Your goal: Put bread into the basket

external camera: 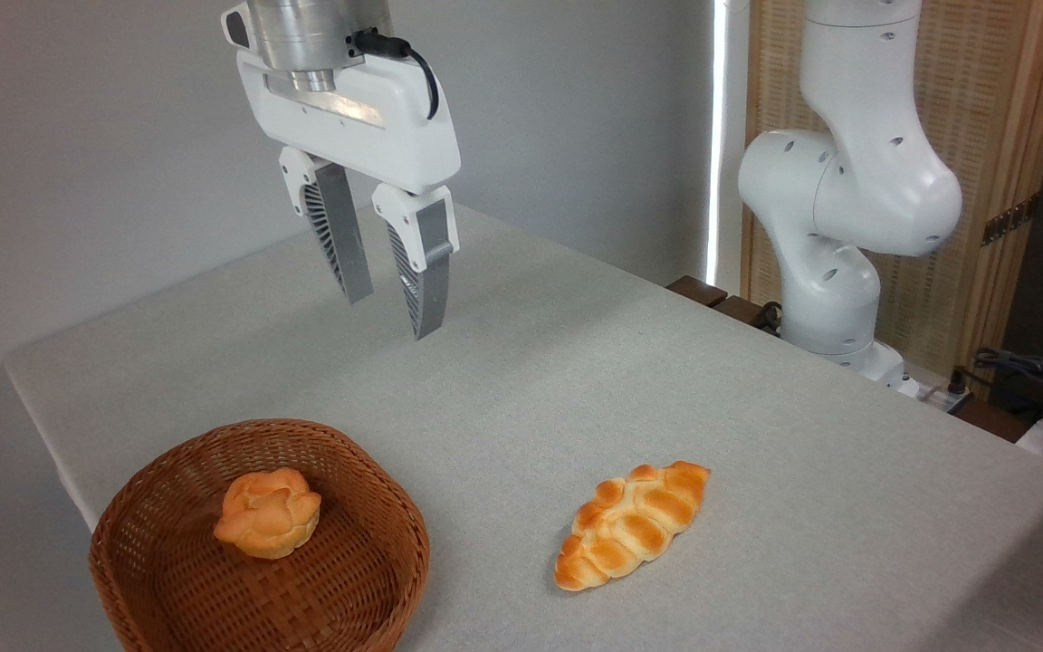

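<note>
In the basket (168,580) – partly cropped below – sits the bread (267,514).

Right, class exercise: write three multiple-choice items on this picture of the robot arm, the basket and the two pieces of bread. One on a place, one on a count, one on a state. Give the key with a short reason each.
1. Where is the small round bun?
A. In the wicker basket
B. On the table beside the basket
C. Between the gripper's fingers

2. How many pieces of bread lie outside the basket?
A. None
B. One
C. Two

3. How is the gripper?
A. Shut on the bun
B. Open, resting in the basket
C. Open, raised above the table

Key: 1 A, the bun sits on the basket floor. 2 B, only the braided loaf lies on the table. 3 C, its fingers are apart, empty and high up.
</note>
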You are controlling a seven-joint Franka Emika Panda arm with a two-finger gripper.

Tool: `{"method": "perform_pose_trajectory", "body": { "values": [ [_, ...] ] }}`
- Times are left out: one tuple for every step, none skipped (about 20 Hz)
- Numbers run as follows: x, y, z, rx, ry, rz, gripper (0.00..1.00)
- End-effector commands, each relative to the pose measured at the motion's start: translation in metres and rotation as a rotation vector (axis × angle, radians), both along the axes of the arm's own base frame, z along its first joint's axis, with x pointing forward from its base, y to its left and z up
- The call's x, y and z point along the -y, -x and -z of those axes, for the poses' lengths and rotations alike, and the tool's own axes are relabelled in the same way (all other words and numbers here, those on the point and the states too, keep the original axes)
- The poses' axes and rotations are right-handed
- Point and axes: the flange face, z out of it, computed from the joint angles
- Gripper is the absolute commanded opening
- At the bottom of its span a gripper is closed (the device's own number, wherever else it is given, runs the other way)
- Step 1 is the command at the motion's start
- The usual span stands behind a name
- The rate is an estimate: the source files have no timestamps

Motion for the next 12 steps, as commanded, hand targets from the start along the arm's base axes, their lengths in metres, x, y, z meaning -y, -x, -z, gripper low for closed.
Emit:
{"method": "perform_pose_trajectory", "body": {
  "values": [
    [-0.0096,-0.0015,-0.0059,-0.01,-0.016,0.002,1.0],
    [-0.0142,-0.0022,-0.0055,-0.007,-0.013,-0.006,1.0],
    [-0.0148,-0.0031,-0.0062,0.0,-0.011,-0.008,1.0],
    [-0.0163,-0.004,-0.0069,0.008,-0.009,-0.011,1.0],
    [-0.0157,-0.0041,-0.007,0.01,-0.011,-0.01,1.0],
    [-0.0165,-0.0043,-0.0064,0.01,-0.011,-0.011,1.0],
    [-0.0165,-0.0045,-0.0066,0.011,-0.01,-0.011,1.0],
    [-0.0167,-0.0045,-0.0066,0.011,-0.012,-0.011,1.0],
    [-0.0167,-0.0048,-0.0068,0.014,-0.012,-0.011,1.0],
    [-0.0166,-0.005,-0.007,0.016,-0.012,-0.011,1.0],
    [-0.0175,-0.0052,-0.0071,0.017,-0.012,-0.013,1.0],
    [-0.0175,-0.0056,-0.0075,0.022,-0.011,-0.015,1.0]
  ]
}}
